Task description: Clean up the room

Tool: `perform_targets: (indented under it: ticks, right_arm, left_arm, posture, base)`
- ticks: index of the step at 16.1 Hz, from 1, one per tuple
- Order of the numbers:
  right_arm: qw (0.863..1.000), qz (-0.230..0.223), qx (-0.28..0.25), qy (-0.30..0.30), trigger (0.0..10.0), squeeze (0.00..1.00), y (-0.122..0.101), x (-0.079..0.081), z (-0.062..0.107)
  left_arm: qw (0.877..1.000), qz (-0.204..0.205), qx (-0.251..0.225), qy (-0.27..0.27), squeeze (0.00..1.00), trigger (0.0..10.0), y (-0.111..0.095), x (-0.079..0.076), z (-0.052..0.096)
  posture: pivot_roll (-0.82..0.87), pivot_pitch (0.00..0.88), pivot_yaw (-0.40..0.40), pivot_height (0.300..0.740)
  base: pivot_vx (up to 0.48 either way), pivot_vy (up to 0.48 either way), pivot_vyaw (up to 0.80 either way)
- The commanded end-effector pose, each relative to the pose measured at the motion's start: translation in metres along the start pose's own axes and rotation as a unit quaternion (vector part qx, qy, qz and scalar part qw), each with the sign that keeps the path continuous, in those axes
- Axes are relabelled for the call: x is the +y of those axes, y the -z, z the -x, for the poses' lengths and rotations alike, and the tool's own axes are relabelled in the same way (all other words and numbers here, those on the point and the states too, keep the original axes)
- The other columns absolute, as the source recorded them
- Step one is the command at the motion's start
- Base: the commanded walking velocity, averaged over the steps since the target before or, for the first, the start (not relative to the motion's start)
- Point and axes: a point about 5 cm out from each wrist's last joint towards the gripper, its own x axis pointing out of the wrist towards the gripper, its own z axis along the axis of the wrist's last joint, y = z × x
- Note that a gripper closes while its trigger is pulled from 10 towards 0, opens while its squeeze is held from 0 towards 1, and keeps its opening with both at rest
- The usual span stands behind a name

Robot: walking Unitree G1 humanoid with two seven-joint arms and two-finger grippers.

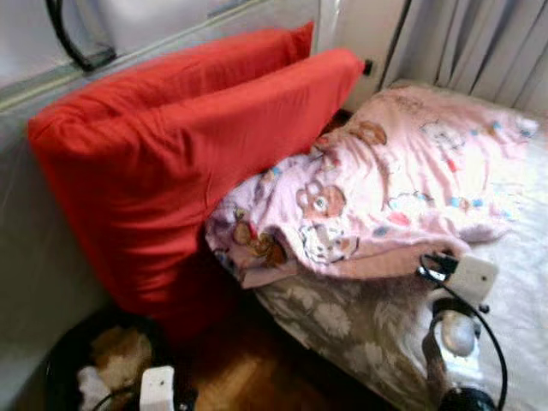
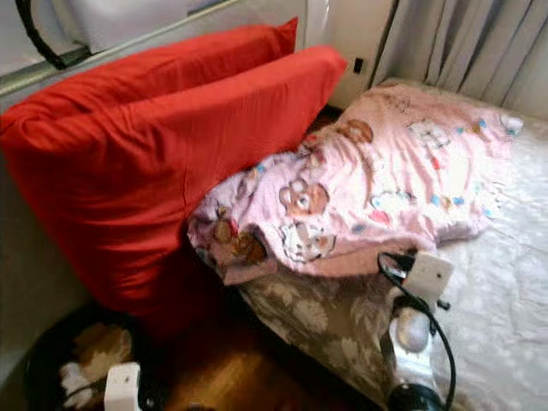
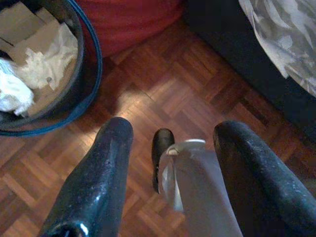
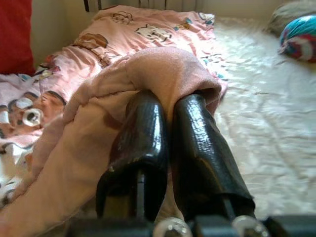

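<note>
Right gripper point(image 4: 165, 98) pinches the pink blanket's point(image 1: 402, 171) edge on the bed point(image 1: 514, 300), beside red cushions point(image 1: 171, 145). Left gripper point(image 3: 170, 143) hangs spread wide near the bin point(image 3: 74, 94), well below the blanket.

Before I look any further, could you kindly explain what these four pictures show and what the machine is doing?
This is a two-armed robot tidying a bedroom. The two wide pictures come from cameras in its head, looking down at a bed with a pink blanket and two big red pillows leaning on the wall beside it. The other two come from cameras on its wrists. The right end effector, two black fingers, is shut on a fold of the blanket's edge. The left end effector hangs open over the wooden floor, next to a bin of crumpled paper and cardboard.
</note>
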Motion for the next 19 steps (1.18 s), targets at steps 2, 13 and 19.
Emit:
perform_targets:
  ticks: [2,13,19]
  right_arm:
    - [0.999,0.005,-0.034,-0.002,10.0,0.0,-0.011,0.003,-0.002]
    - [0.997,-0.005,0.063,0.048,10.0,0.0,0.018,-0.005,0.009]
    - [0.982,0.019,0.157,0.103,10.0,0.0,0.048,-0.031,0.022]
  left_arm:
    - [1.0,-0.006,0.01,-0.001,0.0,10.0,0.005,0.002,0.002]
    - [1.0,-0.018,0.008,0.001,0.0,10.0,0.009,0.011,0.006]
    - [1.0,-0.022,0.012,0.0,0.0,10.0,0.012,0.018,0.009]
  posture:
    - [0.14,0.098,-0.045,0.74]
    - [0.14,0.103,-0.052,0.74]
    - [0.13,0.105,-0.052,0.74]
  base:
    - [-0.264,0.0,0.0]
    - [-0.193,0.0,0.0]
    - [0.0,0.0,0.0]
